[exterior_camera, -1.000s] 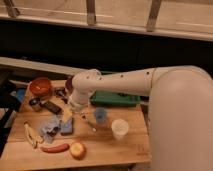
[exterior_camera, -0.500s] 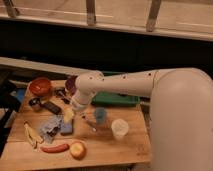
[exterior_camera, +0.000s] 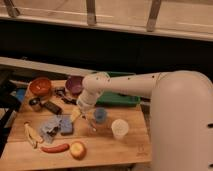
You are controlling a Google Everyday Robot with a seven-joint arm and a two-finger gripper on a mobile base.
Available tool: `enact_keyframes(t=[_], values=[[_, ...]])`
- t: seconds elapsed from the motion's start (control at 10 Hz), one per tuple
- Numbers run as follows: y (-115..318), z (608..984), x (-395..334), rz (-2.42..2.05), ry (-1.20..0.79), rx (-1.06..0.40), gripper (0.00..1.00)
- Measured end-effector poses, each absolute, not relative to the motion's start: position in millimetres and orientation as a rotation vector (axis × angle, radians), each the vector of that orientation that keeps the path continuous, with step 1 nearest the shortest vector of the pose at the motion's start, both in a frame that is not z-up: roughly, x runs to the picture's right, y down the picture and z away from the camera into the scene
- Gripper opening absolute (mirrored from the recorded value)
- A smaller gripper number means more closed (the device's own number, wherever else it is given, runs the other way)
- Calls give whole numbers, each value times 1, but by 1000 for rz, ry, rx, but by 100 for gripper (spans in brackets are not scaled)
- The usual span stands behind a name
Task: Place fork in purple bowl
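The fork is a thin silver sliver lying on the wooden table, just left of a blue cup. The purple bowl stands at the table's back, beside the arm's wrist. My gripper hangs at the end of the white arm, pointing down between the bowl and the fork, a little above and left of the fork. It looks open, with nothing in it. Whether it touches the fork I cannot make out.
An orange-red bowl stands at the back left, a green tray behind the arm, a white cup right of the blue one. A black-handled utensil, blue cloths, a banana, a red chili and an orange fruit fill the left.
The gripper has shifted slightly to the right, toward the blue cup. The fork and the bowls have stayed where they were.
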State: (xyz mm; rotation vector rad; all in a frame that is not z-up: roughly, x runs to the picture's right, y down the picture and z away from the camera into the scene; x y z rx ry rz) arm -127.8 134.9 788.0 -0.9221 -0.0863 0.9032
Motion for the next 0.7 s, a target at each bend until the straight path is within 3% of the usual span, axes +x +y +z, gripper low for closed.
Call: enact_keyframes(t=[0.7], values=[[151, 828, -112, 919, -1, -908, 66]])
